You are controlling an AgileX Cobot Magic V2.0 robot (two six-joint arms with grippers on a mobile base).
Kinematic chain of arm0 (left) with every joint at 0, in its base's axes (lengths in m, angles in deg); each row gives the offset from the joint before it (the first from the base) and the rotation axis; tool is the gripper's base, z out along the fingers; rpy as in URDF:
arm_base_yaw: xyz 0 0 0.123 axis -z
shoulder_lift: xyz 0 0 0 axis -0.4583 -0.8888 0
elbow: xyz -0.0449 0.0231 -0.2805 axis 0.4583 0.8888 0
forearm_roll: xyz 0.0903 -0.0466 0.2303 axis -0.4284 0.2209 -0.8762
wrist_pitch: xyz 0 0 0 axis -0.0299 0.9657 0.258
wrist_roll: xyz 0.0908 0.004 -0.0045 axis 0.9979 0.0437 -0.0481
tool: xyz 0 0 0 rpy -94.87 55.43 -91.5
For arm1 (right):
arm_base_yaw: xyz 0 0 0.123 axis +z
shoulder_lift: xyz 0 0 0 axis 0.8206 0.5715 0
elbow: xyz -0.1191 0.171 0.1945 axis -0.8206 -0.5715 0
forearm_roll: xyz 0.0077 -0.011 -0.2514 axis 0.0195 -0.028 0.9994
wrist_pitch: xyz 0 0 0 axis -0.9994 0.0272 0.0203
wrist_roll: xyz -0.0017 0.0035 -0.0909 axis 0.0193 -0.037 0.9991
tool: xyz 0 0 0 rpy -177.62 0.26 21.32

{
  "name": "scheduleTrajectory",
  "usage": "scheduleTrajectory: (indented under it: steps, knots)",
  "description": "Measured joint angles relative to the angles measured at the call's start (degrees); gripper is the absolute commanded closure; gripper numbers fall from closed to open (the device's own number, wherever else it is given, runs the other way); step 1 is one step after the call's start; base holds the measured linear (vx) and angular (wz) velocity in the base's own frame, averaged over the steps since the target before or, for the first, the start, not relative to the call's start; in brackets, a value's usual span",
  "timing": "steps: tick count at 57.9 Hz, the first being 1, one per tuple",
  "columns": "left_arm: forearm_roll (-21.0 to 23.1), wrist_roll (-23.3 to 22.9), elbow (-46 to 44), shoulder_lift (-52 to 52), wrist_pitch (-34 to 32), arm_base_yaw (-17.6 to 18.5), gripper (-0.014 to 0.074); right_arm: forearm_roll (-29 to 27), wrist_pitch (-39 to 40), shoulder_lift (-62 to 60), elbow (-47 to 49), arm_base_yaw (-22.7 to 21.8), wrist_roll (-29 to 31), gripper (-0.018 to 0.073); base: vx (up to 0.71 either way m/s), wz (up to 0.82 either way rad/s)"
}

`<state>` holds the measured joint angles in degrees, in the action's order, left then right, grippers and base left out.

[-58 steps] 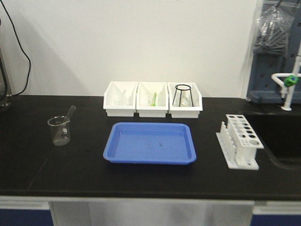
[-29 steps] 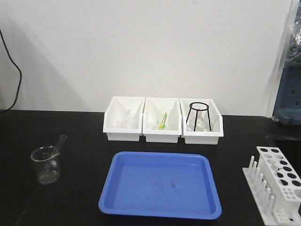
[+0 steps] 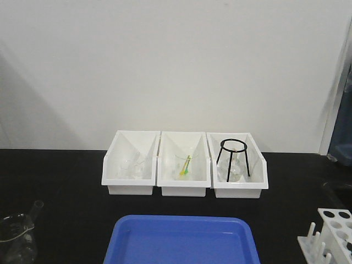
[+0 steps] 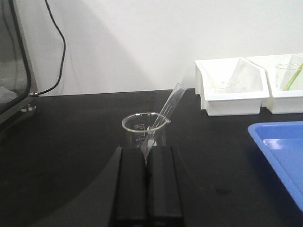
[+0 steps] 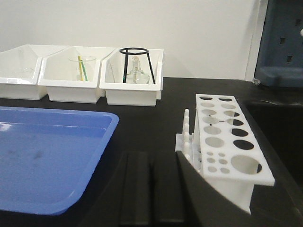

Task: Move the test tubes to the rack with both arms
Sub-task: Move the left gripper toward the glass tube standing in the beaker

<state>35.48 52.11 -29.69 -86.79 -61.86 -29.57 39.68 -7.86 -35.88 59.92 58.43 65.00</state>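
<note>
One clear test tube (image 4: 171, 100) leans in a glass beaker (image 4: 135, 135) on the black bench, its open end up to the right. My left gripper (image 4: 147, 150) is shut and empty, low over the bench just in front of the beaker. The front view shows the same tube (image 3: 36, 208) and beaker (image 3: 15, 241) at the bottom left. The white rack (image 5: 236, 194) stands with all its holes empty, just right of my right gripper (image 5: 152, 158), which is shut on nothing. Only a corner of the rack (image 3: 333, 236) shows in the front view.
A blue tray (image 3: 181, 220) lies mid-bench between beaker and rack. Behind it, against the wall, stand three white bins (image 3: 131, 165) holding glassware; the right one has a black tripod (image 3: 234, 158). A dark sink (image 5: 279, 132) drops away right of the rack. A black cable (image 4: 57, 47) hangs at far left.
The front view has closed in on the bench. The bins look larger, and the beaker and rack have slid down to the bottom corners. Nothing on the bench has moved.
</note>
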Motion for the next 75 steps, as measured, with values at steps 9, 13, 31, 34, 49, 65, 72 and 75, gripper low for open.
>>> scheduleTrajectory:
  steps: [9,13,31,34,49,65,72,75]
  knots:
    - [0.0,0.0,0.0,0.0,0.0,0.0,0.0617,0.0,0.0,0.0,0.0,0.0,0.0,0.0567,0.20,-0.01]
    - [0.0,0.0,0.0,0.0,0.0,0.0,0.0617,0.0,0.0,0.0,0.0,0.0,0.0,0.0567,0.15,0.00]
    - [0.0,0.0,0.0,0.0,0.0,0.0,0.0617,0.0,0.0,0.0,0.0,0.0,0.0,0.0567,0.07,-0.01]
    - [0.0,0.0,0.0,0.0,0.0,0.0,0.0617,0.0,0.0,0.0,0.0,0.0,0.0,0.0567,0.01,-0.02]
    - [0.0,0.0,0.0,0.0,0.0,0.0,0.0617,0.0,0.0,0.0,0.0,0.0,0.0,0.0567,0.00,0.00]
    - [0.0,0.0,0.0,0.0,0.0,0.0,0.0617,0.5,0.3,0.0,0.0,0.0,0.7,0.0567,0.00,0.00]
    - [0.0,0.0,0.0,0.0,0.0,0.0,0.0617,1.1,1.6,0.0,0.0,0.0,1.3,0.0567,0.00,0.00]
    - [0.0,0.0,0.0,0.0,0.0,0.0,0.0617,1.1,2.2,0.0,0.0,0.0,1.4,0.0567,0.00,0.00]
